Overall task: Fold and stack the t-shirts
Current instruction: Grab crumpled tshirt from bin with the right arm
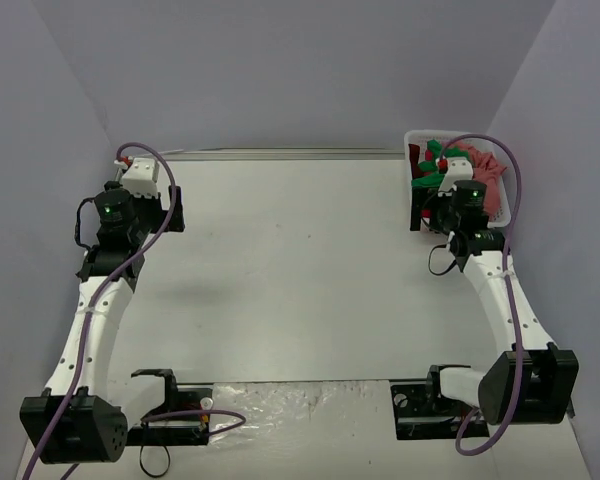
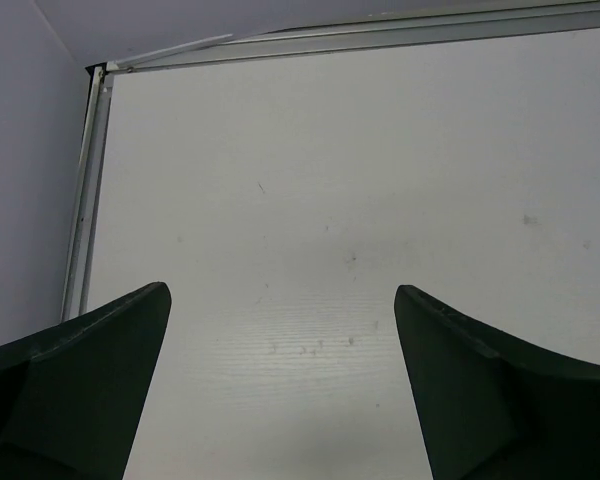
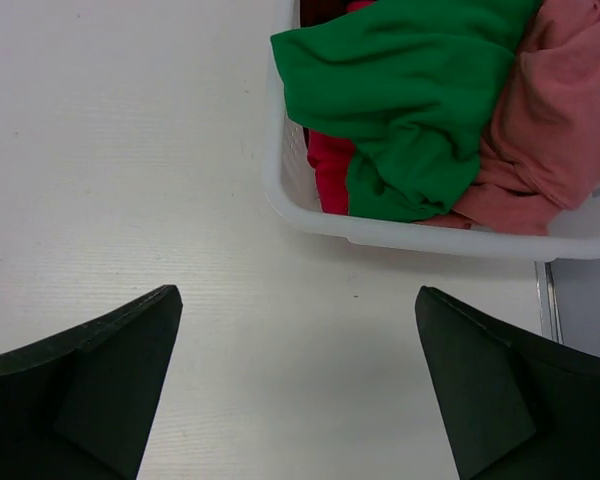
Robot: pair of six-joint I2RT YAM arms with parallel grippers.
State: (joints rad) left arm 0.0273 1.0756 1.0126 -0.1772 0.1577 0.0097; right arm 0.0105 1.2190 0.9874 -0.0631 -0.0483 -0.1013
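Observation:
A white plastic basket [image 1: 416,138] stands at the table's far right and holds a crumpled pile of t-shirts. In the right wrist view the bright green t-shirt [image 3: 410,90] lies on top, the salmon pink one [image 3: 565,120] to its right, and a crimson red one [image 3: 330,170] shows underneath against the basket wall [image 3: 310,215]. My right gripper [image 3: 297,290] is open and empty, over bare table just in front of the basket; it also shows in the top view [image 1: 438,208]. My left gripper [image 2: 282,290] is open and empty over bare table at the far left [image 1: 158,205].
The white table [image 1: 300,270] is boxed in by pale walls on three sides, with a metal rail [image 2: 90,190] along its far and left edges. Black arm mounts and a crinkled clear plastic sheet [image 1: 300,400] sit at the near edge.

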